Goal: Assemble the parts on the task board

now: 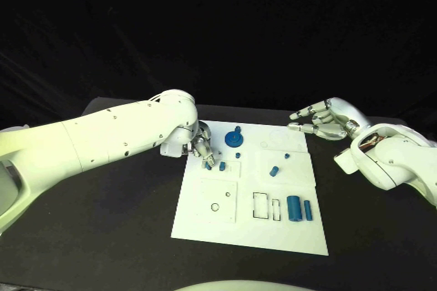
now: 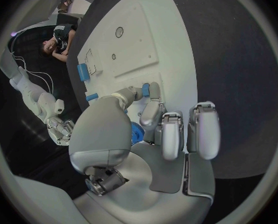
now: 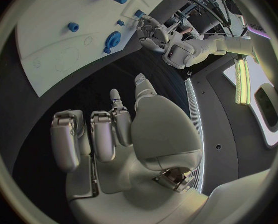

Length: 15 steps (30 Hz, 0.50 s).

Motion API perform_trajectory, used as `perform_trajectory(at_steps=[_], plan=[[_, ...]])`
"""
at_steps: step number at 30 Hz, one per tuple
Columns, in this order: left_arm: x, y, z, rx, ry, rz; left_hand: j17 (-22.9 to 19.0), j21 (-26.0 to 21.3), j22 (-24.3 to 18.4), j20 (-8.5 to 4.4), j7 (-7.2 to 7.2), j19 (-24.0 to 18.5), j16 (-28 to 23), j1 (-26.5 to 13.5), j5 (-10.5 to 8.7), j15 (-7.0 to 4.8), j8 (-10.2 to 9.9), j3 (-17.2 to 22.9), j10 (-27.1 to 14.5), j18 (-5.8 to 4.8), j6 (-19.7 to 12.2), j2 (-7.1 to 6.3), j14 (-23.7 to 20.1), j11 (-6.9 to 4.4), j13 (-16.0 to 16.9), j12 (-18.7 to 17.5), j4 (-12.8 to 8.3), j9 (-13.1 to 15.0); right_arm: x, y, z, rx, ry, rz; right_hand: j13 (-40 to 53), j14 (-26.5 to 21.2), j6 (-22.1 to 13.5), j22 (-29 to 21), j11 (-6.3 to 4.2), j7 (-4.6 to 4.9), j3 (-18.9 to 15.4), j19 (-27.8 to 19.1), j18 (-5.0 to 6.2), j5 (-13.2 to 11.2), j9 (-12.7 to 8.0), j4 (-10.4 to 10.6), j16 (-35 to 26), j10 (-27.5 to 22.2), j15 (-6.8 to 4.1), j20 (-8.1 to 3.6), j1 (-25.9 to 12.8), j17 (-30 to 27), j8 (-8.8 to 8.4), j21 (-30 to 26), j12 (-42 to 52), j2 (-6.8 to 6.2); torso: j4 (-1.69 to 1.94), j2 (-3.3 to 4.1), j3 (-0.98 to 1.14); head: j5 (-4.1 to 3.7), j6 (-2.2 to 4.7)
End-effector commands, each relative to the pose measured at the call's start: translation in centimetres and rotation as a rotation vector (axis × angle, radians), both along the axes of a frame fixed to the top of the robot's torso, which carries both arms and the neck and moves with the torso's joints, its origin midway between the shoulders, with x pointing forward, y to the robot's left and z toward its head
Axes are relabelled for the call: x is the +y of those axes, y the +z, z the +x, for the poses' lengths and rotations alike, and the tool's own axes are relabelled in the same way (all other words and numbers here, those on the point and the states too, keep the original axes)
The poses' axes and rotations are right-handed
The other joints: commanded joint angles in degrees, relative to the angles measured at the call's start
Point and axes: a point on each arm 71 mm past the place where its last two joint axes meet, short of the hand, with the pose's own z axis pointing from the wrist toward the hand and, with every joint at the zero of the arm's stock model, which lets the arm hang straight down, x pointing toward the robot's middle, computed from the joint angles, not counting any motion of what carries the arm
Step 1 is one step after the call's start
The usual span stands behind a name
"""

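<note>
The white task board (image 1: 228,225) lies in the middle of the table. My left hand (image 1: 202,147) hovers over its far left part; thumb and a finger pinch a small blue part (image 2: 145,89), just above the board (image 2: 145,40). In the head view one small blue piece is between those fingertips, another sits just right of them. A blue round part (image 1: 235,139) stands beside the hand. My right hand (image 1: 323,122) hangs off the board's far right corner, fingers apart, holding nothing. The right wrist view shows that hand (image 3: 114,134) above the dark table.
Two blue cylinders (image 1: 300,207) lie on the board's near right, next to rectangular outlines (image 1: 266,206). Small blue pieces (image 1: 274,171) sit mid-board. Bare black table (image 1: 100,228) surrounds the board on all sides.
</note>
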Motion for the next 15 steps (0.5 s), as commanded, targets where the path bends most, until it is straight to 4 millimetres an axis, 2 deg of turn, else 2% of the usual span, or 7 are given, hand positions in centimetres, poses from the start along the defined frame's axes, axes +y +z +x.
perform_trajectory(at_steps=[1,8,15], plan=[[0.53,-1.23,-0.5,0.015,-0.014,0.06,15.1,0.2,10.7,0.0,-1.35,4.2,0.2,0.1,0.08,-0.21,0.2,5.2,0.2,-0.36,1.2,0.46,6.1,-0.16,0.1,0.3,-5.8,-0.1,0.13,0.0,-0.07,-0.003,0.013,-0.002,8.6,4.5,0.3,10.9,0.01,-0.15,-0.3,3.7,0.69,0.3,0.1,0.1,-0.4,0.8,-0.1,-0.15,0.0,8.9,0.13,-0.2,-0.3,0.52,0.03,0.0,-0.01,0.01,-0.04],[0.51,-1.33,-0.83,0.008,-0.019,0.056,15.1,0.4,10.9,-0.02,-1.51,4.3,0.2,-0.3,-0.01,-0.25,0.3,4.3,0.5,-0.42,1.6,0.23,6.1,-0.24,0.2,0.5,-6.1,-0.3,0.14,0.0,-0.07,-0.003,0.014,-0.002,8.6,4.5,0.3,10.9,0.01,-0.15,-0.3,3.7,0.69,0.3,0.1,0.1,-0.4,0.8,-0.1,-0.15,0.0,8.9,0.13,-0.2,-0.3,0.52,-0.02,-0.02,-0.01,0.02,-0.04],[0.36,-1.41,-0.89,-0.01,-0.011,0.045,15.1,0.4,10.9,-0.11,-1.83,4.3,0.2,-2.3,-0.15,-0.4,0.2,0.5,0.8,-0.42,2.1,0.82,6.1,-0.45,0.3,0.7,-4.9,-0.9,0.2,0.01,-0.07,-0.004,0.015,-0.001,8.6,4.5,0.3,10.9,0.01,-0.15,-0.4,3.7,0.68,0.4,0.1,0.1,-0.4,0.7,-0.11,-0.15,0.0,8.9,0.14,-0.2,-0.4,0.54,0.0,0.02,0.02,0.1,0.12]])
